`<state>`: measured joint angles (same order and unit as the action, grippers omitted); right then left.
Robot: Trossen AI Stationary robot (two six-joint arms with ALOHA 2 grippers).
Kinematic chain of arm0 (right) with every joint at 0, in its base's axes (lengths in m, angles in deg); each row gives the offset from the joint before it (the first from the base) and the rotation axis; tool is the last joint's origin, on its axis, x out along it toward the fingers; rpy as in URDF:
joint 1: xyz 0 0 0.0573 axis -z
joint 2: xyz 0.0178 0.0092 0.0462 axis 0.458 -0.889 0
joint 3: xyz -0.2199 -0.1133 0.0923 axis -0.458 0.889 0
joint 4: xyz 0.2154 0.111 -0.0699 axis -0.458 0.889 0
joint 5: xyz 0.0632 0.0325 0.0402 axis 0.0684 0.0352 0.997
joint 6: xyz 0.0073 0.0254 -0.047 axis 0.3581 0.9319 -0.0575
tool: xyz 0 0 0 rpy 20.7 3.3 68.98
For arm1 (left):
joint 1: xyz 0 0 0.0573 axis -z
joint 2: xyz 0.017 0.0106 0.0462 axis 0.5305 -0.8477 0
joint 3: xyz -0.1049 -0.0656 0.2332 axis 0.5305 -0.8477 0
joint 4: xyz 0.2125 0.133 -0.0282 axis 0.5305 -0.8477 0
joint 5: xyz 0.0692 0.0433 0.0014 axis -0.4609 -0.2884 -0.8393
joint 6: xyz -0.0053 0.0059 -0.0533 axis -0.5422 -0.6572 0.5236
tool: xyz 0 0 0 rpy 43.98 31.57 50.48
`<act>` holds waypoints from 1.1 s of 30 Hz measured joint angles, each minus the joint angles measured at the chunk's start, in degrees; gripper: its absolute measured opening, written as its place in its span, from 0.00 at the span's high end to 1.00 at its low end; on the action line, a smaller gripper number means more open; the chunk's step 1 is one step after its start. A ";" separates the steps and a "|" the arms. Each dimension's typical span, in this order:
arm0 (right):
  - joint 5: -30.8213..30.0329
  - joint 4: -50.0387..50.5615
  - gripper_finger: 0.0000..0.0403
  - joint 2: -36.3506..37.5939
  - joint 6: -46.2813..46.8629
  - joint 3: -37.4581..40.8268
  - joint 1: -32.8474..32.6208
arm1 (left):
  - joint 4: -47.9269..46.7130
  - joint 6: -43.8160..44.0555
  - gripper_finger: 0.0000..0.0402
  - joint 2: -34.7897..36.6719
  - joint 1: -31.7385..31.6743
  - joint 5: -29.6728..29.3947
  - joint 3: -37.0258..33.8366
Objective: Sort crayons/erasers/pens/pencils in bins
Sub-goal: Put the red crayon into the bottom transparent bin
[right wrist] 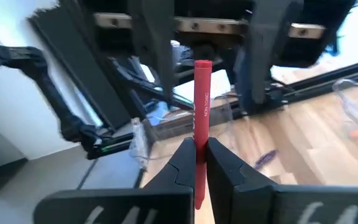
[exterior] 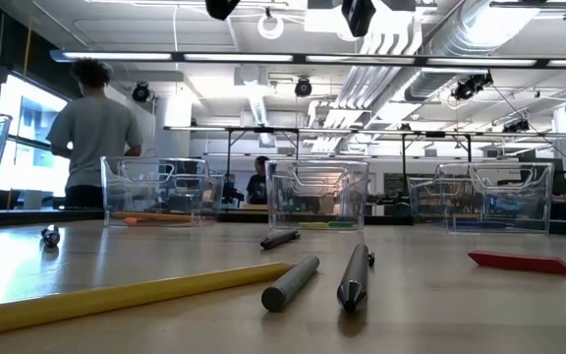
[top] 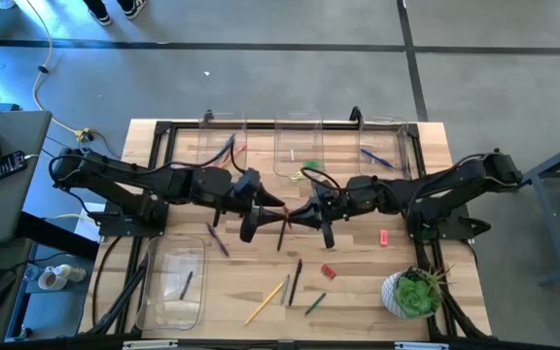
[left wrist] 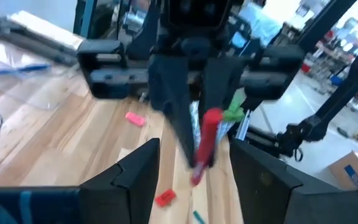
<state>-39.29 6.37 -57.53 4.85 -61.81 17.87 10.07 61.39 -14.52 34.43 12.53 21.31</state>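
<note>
1. Right tool (right wrist: 196, 149): pressed together on the lower part of a red crayon (right wrist: 202, 93), holding it roughly upright above the middle of the desk (top: 358, 292), clear of the wood.
2. Left tool (left wrist: 194, 149): about half open, facing the right one at close range, with the crayon standing in the gap between its fingers and touching neither as far as can be told.
3. Looks like a hand-over from right arm to left, judged from the two tools meeting nose to nose in the high view.
4. Centre the left fingers (left wrist: 143, 163) on the free upper half of the crayon, above the right tool's pinch, so that the two grips do not collide.
5. Close squarely across the barrel, not at a slant, since a waxy round stick may twist or snap under a skewed squeeze.
6. Loosen the right tool only once the left pinch is firm; back it straight away along its own line.
7. Carry on to whichever of the clear bins (top: 224, 124) at the far edge takes crayons; cannot tell which from here.
8. Left to sort on the desk: a pink eraser (top: 384, 236), a yellow pencil (top: 265, 301) and several dark sticks near the front.
</note>
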 joint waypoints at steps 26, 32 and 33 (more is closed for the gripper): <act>-3.18 3.79 0.97 -0.02 2.40 -2.36 1.16 | 3.08 0.56 0.97 0.00 -0.02 -8.95 0.00; -2.88 5.67 0.81 -0.02 1.83 -2.36 1.14 | 1.70 1.03 0.96 0.00 0.30 -9.49 0.00; -2.81 6.06 0.77 -0.02 1.94 -2.36 1.14 | 0.95 1.20 0.97 0.00 0.49 -9.97 0.00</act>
<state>-42.10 12.43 -57.56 6.79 -64.17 19.00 11.02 62.59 -14.52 34.92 2.56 21.31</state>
